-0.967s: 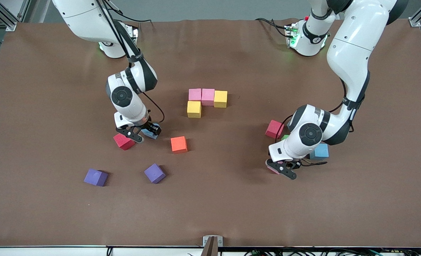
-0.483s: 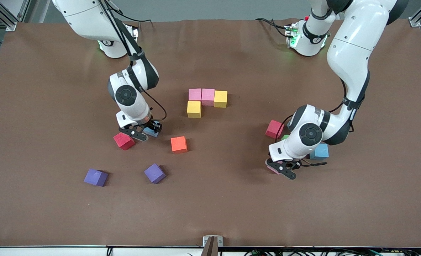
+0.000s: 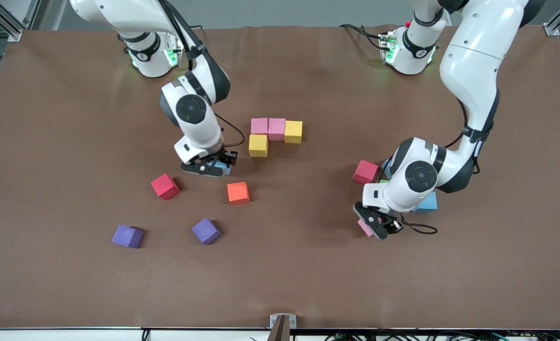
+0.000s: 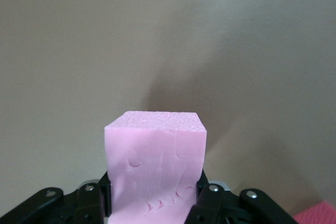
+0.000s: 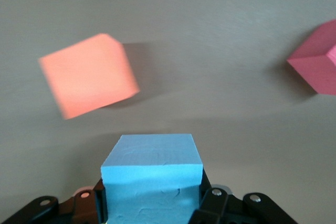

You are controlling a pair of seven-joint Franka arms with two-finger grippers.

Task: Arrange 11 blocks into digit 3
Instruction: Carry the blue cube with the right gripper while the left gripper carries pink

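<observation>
Soft, light foam: right gripper (image 3: 212, 166), frame centre-left, clamps a blue cube (image 5: 152, 179) by its sides; left gripper (image 3: 377, 226), lower right, pinches a dented pink cube (image 4: 155, 169)

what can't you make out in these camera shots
- Green block, front view: only a sliver shows; the left arm covers the rest.
- Light blue block beside it, front view: partly covered by the same arm.
- Red block, right wrist view: cut off by the frame edge.

Over a dozen task blocks (image 3: 276, 129), two purple cubes (image 3: 206, 230)
</observation>
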